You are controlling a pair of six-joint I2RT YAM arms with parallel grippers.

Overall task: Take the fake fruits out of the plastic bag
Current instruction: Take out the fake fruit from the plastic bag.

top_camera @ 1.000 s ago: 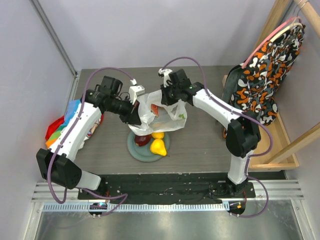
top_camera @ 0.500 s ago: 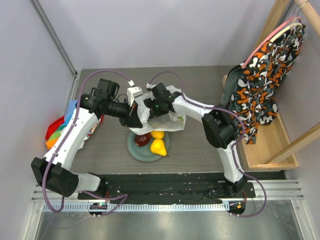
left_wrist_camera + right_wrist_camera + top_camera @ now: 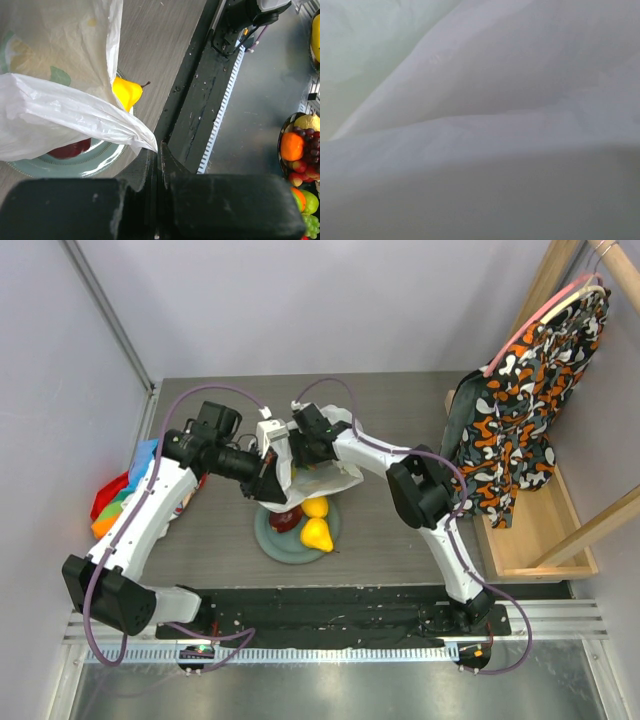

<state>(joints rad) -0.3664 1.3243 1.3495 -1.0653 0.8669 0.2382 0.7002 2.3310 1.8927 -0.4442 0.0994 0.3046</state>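
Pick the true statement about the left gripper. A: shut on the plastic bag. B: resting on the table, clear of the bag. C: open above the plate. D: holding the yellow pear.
A: the left wrist view shows the left gripper pressed shut, with a fold of the plastic bag pinched in it.

Soft even light (right wrist view hazy)

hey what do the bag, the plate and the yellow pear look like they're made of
Bag: thin translucent white plastic film; creases, colours show through.
Plate: glossy grey-green, ceramic or hard plastic; shiny ribbed rim.
Pear: smooth plastic, likely.
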